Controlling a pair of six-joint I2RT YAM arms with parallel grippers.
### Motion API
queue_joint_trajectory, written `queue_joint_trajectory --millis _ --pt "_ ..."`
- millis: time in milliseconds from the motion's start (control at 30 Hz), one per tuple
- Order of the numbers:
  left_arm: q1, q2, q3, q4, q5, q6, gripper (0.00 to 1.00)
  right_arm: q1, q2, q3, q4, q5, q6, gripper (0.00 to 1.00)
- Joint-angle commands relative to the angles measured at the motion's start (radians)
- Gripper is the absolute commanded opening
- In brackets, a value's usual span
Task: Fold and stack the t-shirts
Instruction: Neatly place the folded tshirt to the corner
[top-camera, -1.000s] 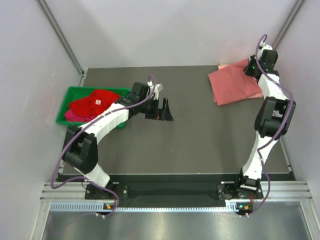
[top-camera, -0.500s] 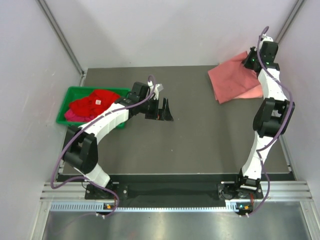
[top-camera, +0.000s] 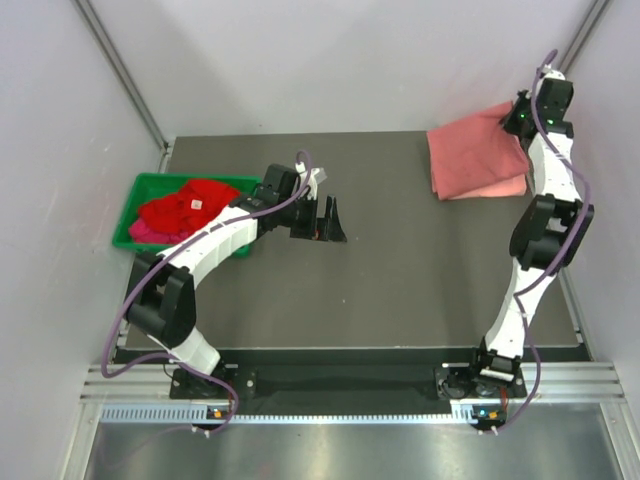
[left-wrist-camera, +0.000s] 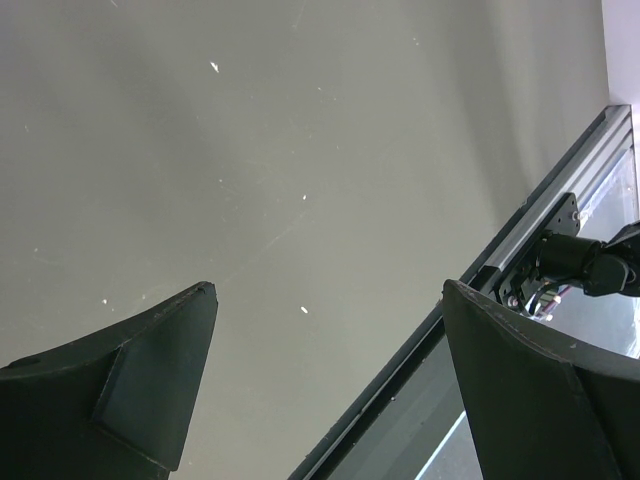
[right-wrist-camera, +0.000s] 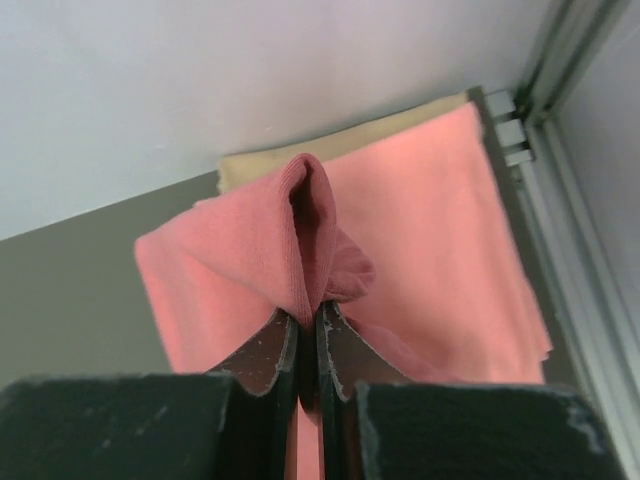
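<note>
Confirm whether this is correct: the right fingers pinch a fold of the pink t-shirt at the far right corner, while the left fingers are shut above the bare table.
Not quite: the left fingers are open, not shut, above the bare table, as the left wrist view shows. The right fingers do pinch a fold of the pink t-shirt.

Landmark: table (top-camera: 400, 280).
- Plastic bin (top-camera: 150, 180): at table's left edge, far half.
- Heap of t-shirts (top-camera: 190, 205): inside bin.
- Left gripper (top-camera: 325, 220): above table, left of centre, just right of bin; fingers apart over bare tabletop.
- Folded t-shirt (top-camera: 470, 160): on table's far right corner, along right edge.
- Right gripper (top-camera: 520, 120): above table's far right corner, at folded t-shirt's far right part; fingers pinched on raised fold.
- Arm bases: at table's near edge.
</note>
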Motion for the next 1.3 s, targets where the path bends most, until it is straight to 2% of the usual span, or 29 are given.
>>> queue_joint_trajectory --millis 0,133,200,233,300,333,400,433,533,767,1100,1267 --pt "-0.005 0.000 0.014 0.039 0.017 0.002 0.99 -0.056 0.076 0.146 0.003 0.006 -0.003 0.00" --pt "-0.005 0.009 0.014 0.036 0.012 0.005 0.99 -0.085 0.197 0.223 0.009 -0.029 -0.006 0.03" --pt "-0.005 0.017 0.017 0.033 0.012 0.005 0.99 -0.093 0.242 0.281 0.012 -0.025 -0.004 0.13" --pt "-0.005 0.020 0.017 0.033 0.011 0.005 0.99 -0.095 0.273 0.292 0.014 -0.020 -0.006 0.22" --pt "-0.005 0.028 0.020 0.030 0.009 0.006 0.99 -0.099 0.287 0.298 0.026 0.022 -0.010 0.16" --pt "-0.005 0.032 0.022 0.029 0.011 0.006 0.99 -0.101 0.290 0.292 0.028 0.035 -0.012 0.17" --pt "-0.005 0.037 0.022 0.030 0.009 0.008 0.99 -0.104 0.279 0.274 0.046 0.064 -0.006 0.26" --pt "-0.005 0.038 0.023 0.030 0.012 0.006 0.99 -0.104 0.261 0.242 0.058 0.075 -0.004 0.41" --pt "-0.005 0.041 0.028 0.027 0.021 0.006 0.99 -0.104 0.209 0.185 0.083 0.092 -0.016 0.48" --pt "-0.007 0.032 0.023 0.023 0.025 0.009 0.99 -0.101 0.087 0.071 0.074 0.177 -0.049 0.50" --pt "-0.012 0.026 0.026 0.020 0.014 0.017 0.99 -0.105 0.106 -0.021 0.031 0.181 -0.055 0.39" --pt "-0.012 0.034 0.031 0.015 0.015 0.019 0.99 -0.125 0.120 -0.084 0.000 0.269 -0.015 0.34"
